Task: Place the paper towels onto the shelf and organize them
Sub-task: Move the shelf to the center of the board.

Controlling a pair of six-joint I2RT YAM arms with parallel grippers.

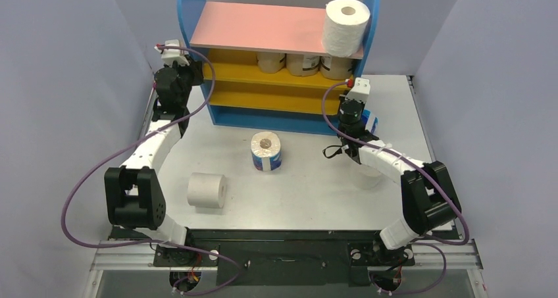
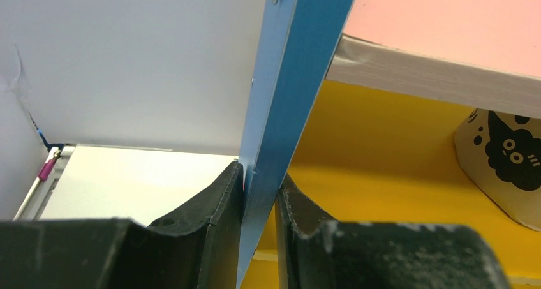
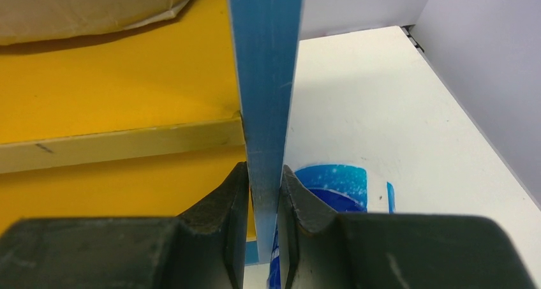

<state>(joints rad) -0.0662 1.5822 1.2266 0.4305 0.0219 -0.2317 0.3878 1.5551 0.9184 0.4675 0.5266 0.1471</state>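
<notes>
Your L gripper (image 2: 258,193) is clamped on the shelf (image 1: 263,25) at its L blue panel (image 2: 287,78), R gripper (image 3: 263,187) on the R blue panel (image 3: 265,66). White roll (image 1: 345,25) on pink top, tan rolls (image 1: 303,63) underneath; blue-print roll (image 1: 266,151) & 2nd white roll (image 1: 207,190) on table (image 1: 316,193).

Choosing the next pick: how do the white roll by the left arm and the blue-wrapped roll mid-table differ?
The white roll is bare; the blue-wrapped roll has a printed wrapper. The white roll lies on its side; the blue-wrapped roll stands on end. Both rest on the table before the shelf.
</notes>
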